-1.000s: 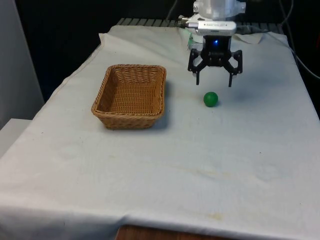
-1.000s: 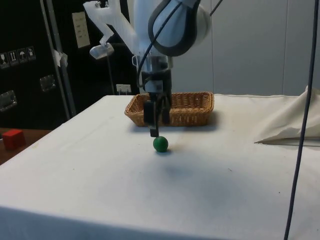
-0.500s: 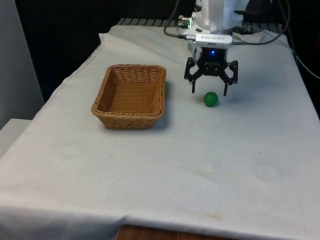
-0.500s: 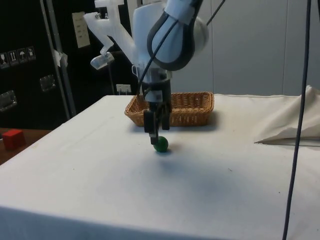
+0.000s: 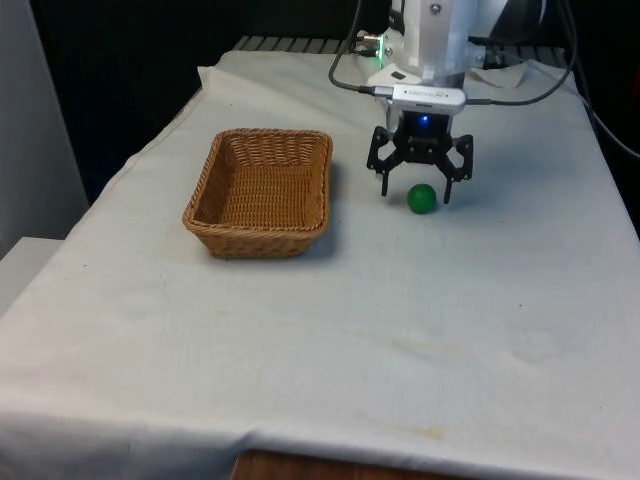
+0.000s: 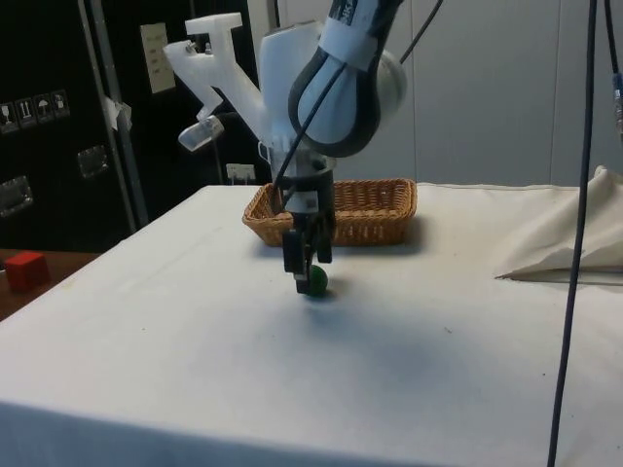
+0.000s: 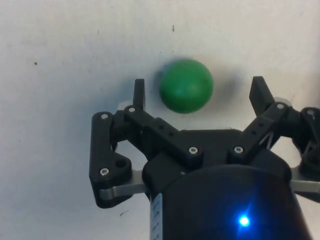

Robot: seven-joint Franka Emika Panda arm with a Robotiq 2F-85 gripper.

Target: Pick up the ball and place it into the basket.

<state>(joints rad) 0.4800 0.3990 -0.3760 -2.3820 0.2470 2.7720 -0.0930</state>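
Small green ball (image 5: 421, 198) resting on white cloth, well apart from wicker basket (image 5: 209, 178) (rectangular, upright)

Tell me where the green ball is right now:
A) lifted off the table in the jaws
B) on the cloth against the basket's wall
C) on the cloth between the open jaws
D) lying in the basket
C: the green ball rests on the white cloth with a finger on either side and gaps to both, so the gripper has not closed; the basket stands apart from it.
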